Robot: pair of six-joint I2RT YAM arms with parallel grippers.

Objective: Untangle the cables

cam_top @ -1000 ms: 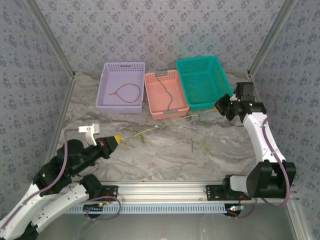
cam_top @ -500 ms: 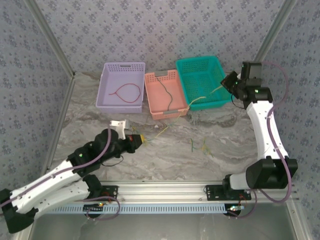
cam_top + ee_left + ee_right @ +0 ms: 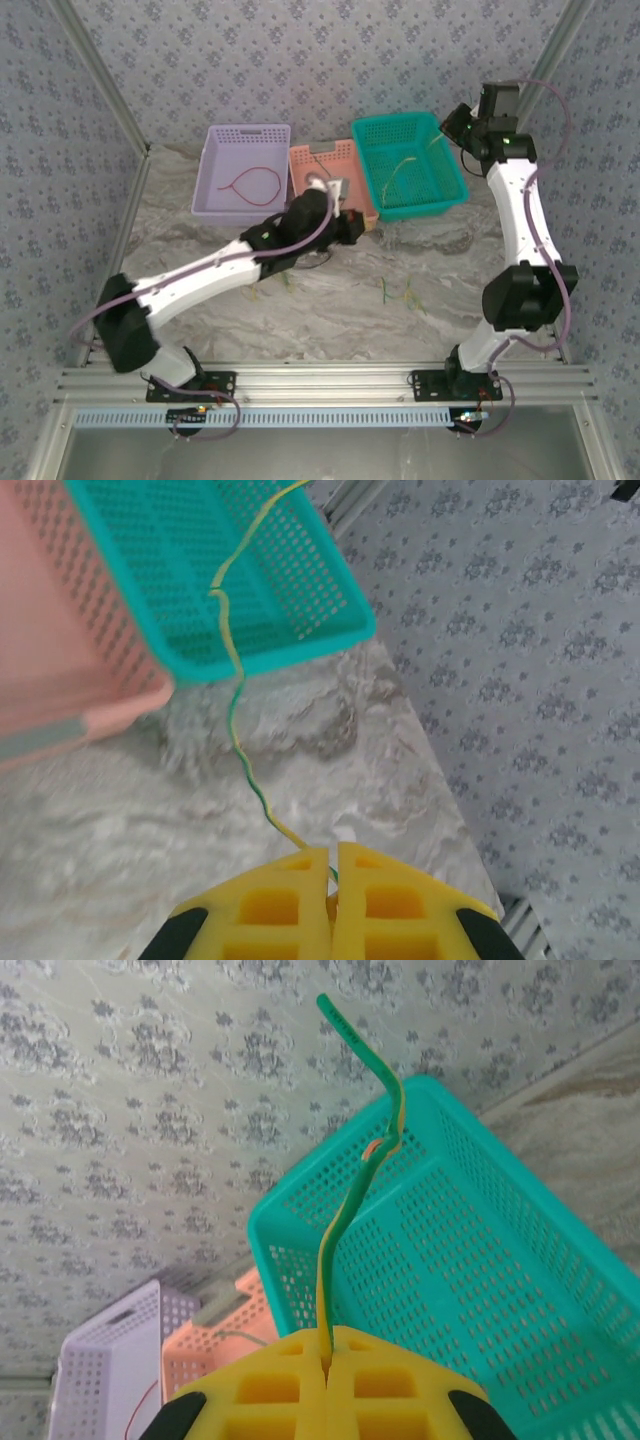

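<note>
cable: yellow-green cable [image 3: 237, 730] runs from the left gripper over the teal basket [image 3: 280, 655] rim | grip: left end effector [image 3: 333, 855] beside the pink basket [image 3: 318, 153], right end effector [image 3: 327, 1345] above the teal basket's far right corner — both pressed together, pinching its ends | advice: likely a drop-in next — lift the near end clear of the rim, no jerks

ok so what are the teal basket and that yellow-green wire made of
teal basket: looks like moulded plastic, uniform colour, regular grid of holes in walls and floor.
yellow-green wire: smooth striped sheath, probably plastic insulation; it holds kinks and stands up stiffly, hinting at an unseen metal core.
</note>
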